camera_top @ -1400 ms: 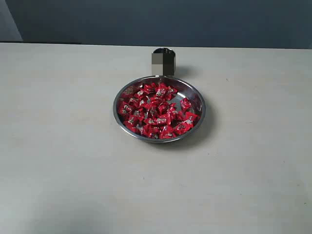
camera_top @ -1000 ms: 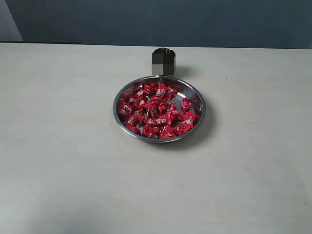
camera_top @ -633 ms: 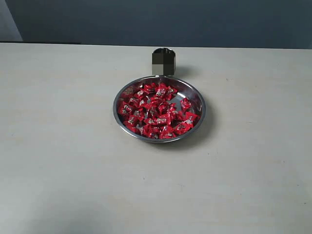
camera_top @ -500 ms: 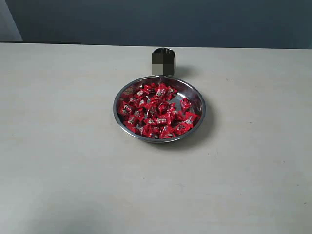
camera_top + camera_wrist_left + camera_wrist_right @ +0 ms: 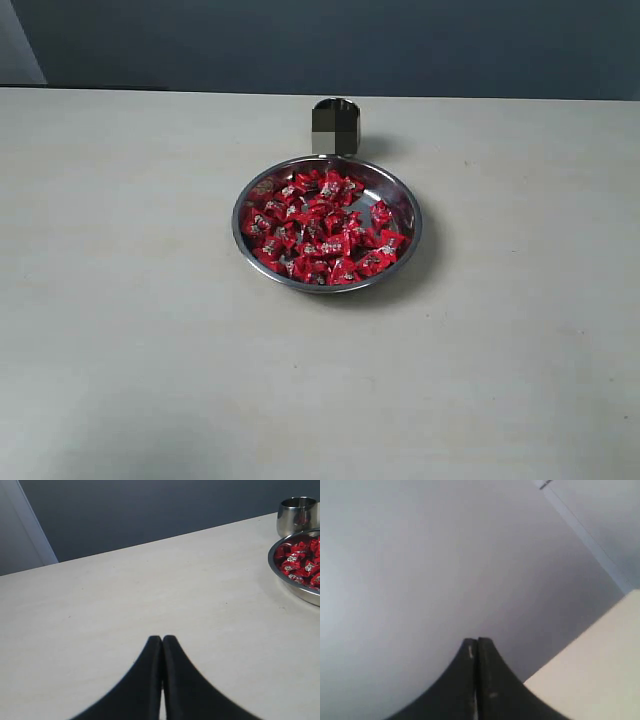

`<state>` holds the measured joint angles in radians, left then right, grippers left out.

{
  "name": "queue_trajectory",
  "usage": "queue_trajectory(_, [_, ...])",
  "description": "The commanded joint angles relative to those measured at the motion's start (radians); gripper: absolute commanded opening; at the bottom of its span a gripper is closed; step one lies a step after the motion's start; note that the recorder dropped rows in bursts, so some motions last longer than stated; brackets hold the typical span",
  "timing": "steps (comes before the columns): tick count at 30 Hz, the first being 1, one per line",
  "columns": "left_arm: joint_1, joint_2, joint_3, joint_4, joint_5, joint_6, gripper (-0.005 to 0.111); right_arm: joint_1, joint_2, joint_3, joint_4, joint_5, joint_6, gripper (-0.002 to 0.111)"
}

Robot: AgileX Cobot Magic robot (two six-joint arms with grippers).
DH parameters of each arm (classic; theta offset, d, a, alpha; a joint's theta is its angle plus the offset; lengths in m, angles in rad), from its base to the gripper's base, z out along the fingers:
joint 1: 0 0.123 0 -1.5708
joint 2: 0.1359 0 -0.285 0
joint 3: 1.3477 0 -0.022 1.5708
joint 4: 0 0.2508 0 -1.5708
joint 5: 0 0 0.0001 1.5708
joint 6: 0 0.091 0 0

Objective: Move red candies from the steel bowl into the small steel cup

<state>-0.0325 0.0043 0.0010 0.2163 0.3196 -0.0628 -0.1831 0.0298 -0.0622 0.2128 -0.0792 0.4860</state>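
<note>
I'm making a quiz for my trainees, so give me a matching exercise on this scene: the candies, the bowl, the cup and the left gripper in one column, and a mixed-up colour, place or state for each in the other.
Things:
1. candies
2. bowl
3. cup
4. left gripper

Descriptions:
A. shut, holding nothing
B. upright, just behind the bowl in the exterior view
C. red and shiny, heaped together
D. wide, shallow, steel

Pairs: 1-C, 2-D, 3-B, 4-A
</note>
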Motion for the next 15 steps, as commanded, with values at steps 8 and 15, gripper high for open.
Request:
queue_trajectory(8, [0.000, -0.004, -0.001, 0.003, -0.007, -0.005, 0.000, 0.208, 0.792, -0.642, -0.504, 0.068, -0.004, -0.001])
queue_trajectory(15, [0.000, -0.004, -0.001, 0.003, -0.007, -0.005, 0.000, 0.457, 1.404, -1.134, -0.567, 0.346, -0.157, -0.001])
